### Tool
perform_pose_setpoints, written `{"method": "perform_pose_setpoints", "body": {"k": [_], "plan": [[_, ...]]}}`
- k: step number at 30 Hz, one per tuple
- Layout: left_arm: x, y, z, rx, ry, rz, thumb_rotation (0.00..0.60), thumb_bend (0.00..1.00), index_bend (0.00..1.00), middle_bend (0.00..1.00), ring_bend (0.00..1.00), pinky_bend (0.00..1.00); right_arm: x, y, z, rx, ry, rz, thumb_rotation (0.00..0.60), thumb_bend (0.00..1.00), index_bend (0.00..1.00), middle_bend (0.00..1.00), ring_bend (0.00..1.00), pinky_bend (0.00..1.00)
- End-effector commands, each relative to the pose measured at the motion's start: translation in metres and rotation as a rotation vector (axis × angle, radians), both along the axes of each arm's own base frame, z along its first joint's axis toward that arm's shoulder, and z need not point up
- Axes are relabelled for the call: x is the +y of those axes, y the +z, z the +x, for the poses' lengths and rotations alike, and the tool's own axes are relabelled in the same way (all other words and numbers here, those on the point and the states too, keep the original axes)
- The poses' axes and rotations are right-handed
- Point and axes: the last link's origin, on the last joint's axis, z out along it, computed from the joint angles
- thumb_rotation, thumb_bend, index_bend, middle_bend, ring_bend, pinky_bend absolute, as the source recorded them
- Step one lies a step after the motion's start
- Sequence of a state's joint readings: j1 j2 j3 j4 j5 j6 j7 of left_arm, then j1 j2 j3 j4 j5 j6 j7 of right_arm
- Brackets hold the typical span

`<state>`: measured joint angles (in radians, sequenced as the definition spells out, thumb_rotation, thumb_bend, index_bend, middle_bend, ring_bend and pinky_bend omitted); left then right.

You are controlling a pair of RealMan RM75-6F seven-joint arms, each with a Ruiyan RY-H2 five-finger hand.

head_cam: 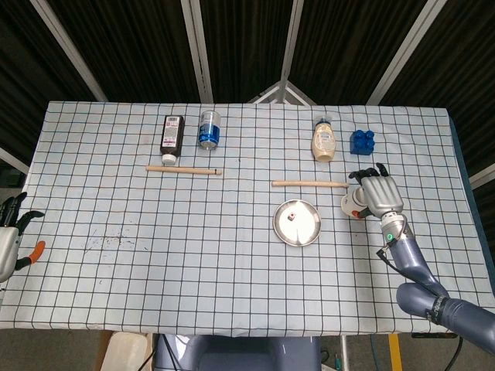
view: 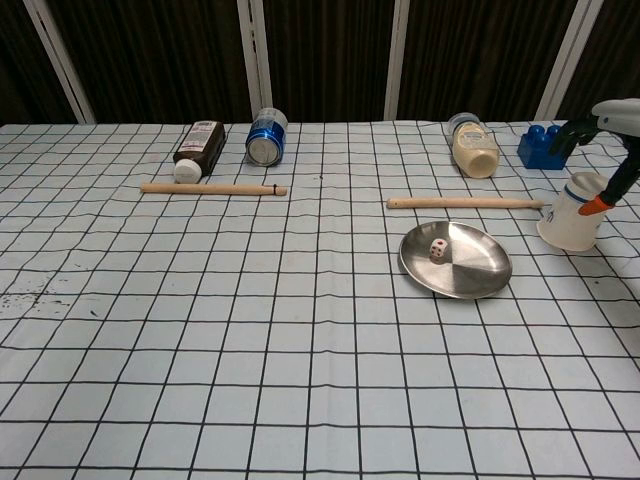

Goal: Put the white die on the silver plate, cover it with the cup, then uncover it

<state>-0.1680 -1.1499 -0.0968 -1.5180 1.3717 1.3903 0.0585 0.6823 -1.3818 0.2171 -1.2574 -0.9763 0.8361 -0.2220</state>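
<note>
White with red pips, the die (view: pixel 437 250) already lies on the silver plate (view: pixel 480 272), right of centre in the chest view; in the head view it shows as a small speck left of the plate's middle. Judge the first step complete, so the plate needs no further handling.

Your next object is the cup (view: pixel 573 212). It stands mouth down on the checked tablecloth (view: pixel 250 330), just beside the plate toward the right edge of the frame, well placed to be carried across without being turned over.

Your right hand (head_cam: pixel 380 195) is beside the cup at right of centre in the head view, fingers at its side wall. In the chest view an orange-tipped finger (view: pixel 594 206) lies against the cup's upper wall. Whether the hand has closed on the cup cannot be told from either view; confirm the grip before lifting.

Your left hand (head_cam: pixel 9 236) rests idle at the lower left edge of the head view, fingers apart and holding nothing.

Note the wooden stick (view: pixel 465 203) lying just above the plate, its right end close to the cup. Lift the cup clear before moving it left, or the rim may catch the stick or the plate edge and knock the die off.
</note>
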Motion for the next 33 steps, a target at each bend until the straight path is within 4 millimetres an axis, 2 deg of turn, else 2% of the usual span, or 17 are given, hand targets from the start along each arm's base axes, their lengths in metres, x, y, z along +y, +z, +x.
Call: {"method": "perform_pose_setpoints", "body": {"k": [1, 7, 19, 28, 33], "plan": [[0.0, 0.0, 0.0, 0.003, 0.001, -0.001, 0.6, 0.47, 0.29, 0.0, 0.0, 0.1, -0.001, -0.002, -0.004, 0.001, -0.011, 0.004, 0.6, 0.19, 0.33, 0.32, 0.19, 0.0], [0.001, -0.001, 0.0, 0.005, 0.003, 0.0, 0.6, 0.47, 0.29, 0.0, 0.0, 0.1, -0.003, -0.001, -0.012, 0.015, -0.028, -0.002, 0.6, 0.27, 0.37, 0.35, 0.19, 0.0], [0.001, -0.003, 0.0, 0.013, 0.004, -0.006, 0.6, 0.47, 0.29, 0.0, 0.0, 0.1, -0.002, 0.004, -0.02, 0.029, -0.036, -0.008, 0.6, 0.33, 0.41, 0.43, 0.22, 0.0], [0.001, -0.003, 0.0, 0.01, 0.004, -0.005, 0.6, 0.47, 0.29, 0.0, 0.0, 0.1, 0.0, 0.004, -0.016, 0.025, -0.023, -0.004, 0.6, 0.35, 0.43, 0.46, 0.23, 0.0], [0.001, -0.003, 0.0, 0.008, 0.004, -0.009, 0.6, 0.47, 0.29, 0.0, 0.0, 0.1, 0.003, 0.01, -0.004, 0.028, 0.016, -0.011, 0.6, 0.35, 0.44, 0.46, 0.24, 0.0]]}}
